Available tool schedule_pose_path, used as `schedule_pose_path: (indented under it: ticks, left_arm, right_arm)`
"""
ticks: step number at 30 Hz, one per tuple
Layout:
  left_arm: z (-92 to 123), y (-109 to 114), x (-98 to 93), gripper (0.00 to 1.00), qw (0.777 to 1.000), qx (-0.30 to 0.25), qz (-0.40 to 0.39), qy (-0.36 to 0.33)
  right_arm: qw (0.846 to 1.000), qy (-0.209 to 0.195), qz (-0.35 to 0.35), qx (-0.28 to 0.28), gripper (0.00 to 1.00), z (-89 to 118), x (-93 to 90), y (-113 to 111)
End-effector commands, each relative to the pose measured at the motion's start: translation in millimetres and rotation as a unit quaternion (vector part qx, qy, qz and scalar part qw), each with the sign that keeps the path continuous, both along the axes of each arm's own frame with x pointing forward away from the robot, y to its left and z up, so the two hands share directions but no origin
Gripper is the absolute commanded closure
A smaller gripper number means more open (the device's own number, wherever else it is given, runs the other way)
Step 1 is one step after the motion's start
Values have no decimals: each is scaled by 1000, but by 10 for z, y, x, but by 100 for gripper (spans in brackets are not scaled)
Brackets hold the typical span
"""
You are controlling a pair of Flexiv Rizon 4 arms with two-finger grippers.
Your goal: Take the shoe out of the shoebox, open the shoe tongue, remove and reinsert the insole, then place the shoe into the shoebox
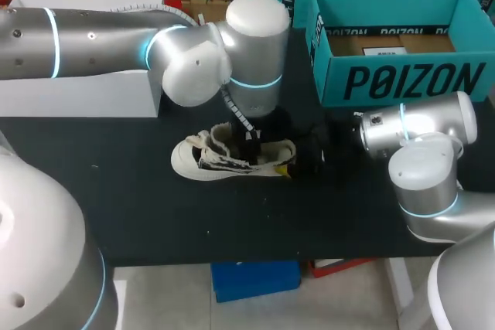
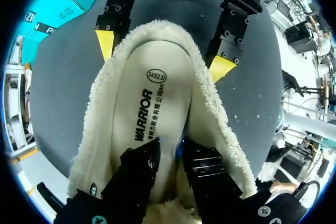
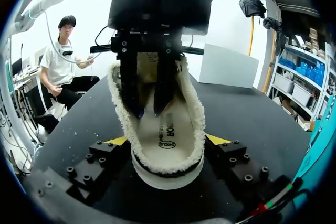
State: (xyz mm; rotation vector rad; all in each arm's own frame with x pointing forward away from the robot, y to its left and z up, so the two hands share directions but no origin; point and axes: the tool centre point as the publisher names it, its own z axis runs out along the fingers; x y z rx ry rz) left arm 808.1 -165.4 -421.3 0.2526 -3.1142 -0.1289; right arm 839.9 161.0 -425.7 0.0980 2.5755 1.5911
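shoe (image 1: 232, 158) lies on the bench (image 1: 155, 214) near the shoebox (image 1: 402, 83), outside it. right end effector (image 3: 165, 140) clamps its heel. left end effector (image 2: 170, 149) sits inside the shoe on the insole (image 2: 152, 98); its grip i cannot tell. risk: the insole slips free, or drags the shoe up.

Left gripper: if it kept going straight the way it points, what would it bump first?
The insole inside the shoe. The left gripper looks right at it, maybe touching; depth is unclear.
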Motion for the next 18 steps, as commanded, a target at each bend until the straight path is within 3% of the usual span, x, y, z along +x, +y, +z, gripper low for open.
schedule_pose_path:
  ticks: [1, 18]
  left_arm:
    - [-305, 24, -100, 67, 997, 50, 0, -57]
    - [-614, 433, 55, 67, 977, 105, -12, -185]
  right_arm:
    - [1000, 1, -1, -1, 100, 10, 20, 1]
    - [1000, 1, -1, -1, 100, 10, 20, 1]
